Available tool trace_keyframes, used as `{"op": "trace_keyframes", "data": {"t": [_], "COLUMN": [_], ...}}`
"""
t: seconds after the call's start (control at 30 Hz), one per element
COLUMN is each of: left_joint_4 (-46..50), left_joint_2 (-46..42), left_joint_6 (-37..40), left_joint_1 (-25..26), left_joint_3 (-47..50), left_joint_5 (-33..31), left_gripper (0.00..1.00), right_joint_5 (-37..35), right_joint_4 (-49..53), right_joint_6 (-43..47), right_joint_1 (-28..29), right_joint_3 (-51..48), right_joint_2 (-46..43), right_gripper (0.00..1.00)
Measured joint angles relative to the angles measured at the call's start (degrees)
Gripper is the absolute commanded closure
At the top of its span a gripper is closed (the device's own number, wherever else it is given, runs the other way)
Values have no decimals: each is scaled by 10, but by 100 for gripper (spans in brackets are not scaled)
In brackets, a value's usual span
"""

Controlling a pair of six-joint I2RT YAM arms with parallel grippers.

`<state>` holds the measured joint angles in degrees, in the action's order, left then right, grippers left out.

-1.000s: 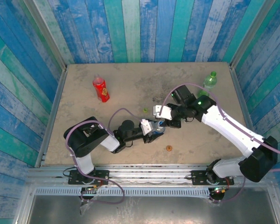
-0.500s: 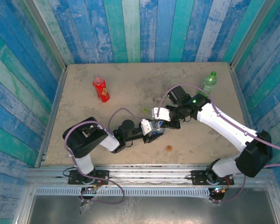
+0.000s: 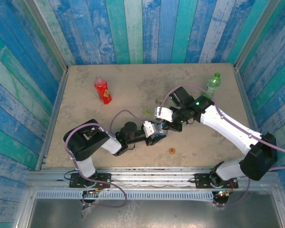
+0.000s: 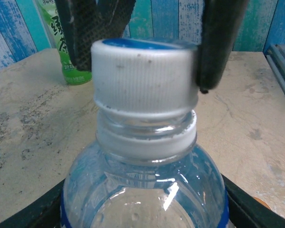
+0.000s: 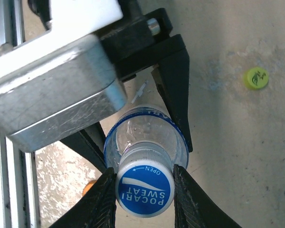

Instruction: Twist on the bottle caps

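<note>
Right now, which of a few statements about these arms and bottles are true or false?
1. The right gripper pinches the blue-and-white cap on the clear bottle. True.
2. The left gripper holds the red bottle. False: it grips the clear bottle; the red bottle sits apart.
3. The light green cap is screwed onto a bottle. False: it lies loose on the table.
4. The orange cap lies on the table. True.

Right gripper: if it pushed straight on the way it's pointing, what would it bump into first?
The right gripper pinches the round blue-and-white plastic cap, so straight ahead it would likely press onto the small clear plastic bottle right beneath that cap.
</note>
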<state>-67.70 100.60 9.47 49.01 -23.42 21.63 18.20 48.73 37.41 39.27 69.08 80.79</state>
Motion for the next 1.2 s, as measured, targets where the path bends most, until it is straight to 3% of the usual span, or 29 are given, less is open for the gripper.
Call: {"op": "trace_keyframes", "data": {"t": [0.3, 0.43, 0.53, 0.87, 1.03, 1.2], "left_joint_4": [10, 15, 16, 17, 17, 17], "left_joint_2": [-3, -6, -6, -7, -7, -7], "left_joint_6": [-3, -4, -6, -3, -3, 0], "left_joint_1": [0, 0, 0, 0, 0, 0], "left_joint_3": [-3, -3, -4, -5, -5, -4], "left_joint_5": [-3, -5, -5, -5, -5, -4], "left_gripper": [43, 43, 43, 43, 43, 43], "right_joint_5": [-126, -155, -165, -176, -163, -123], "right_joint_4": [-64, -73, -67, -32, -24, -18], "right_joint_6": [-329, -459, -497, -454, -384, -231], "right_joint_1": [58, 73, 76, 71, 54, 38], "right_joint_3": [-52, -57, -49, -28, -28, -28], "right_joint_2": [-50, -53, -46, -49, -97, -131], "right_gripper": [91, 84, 80, 45, 40, 38]}}
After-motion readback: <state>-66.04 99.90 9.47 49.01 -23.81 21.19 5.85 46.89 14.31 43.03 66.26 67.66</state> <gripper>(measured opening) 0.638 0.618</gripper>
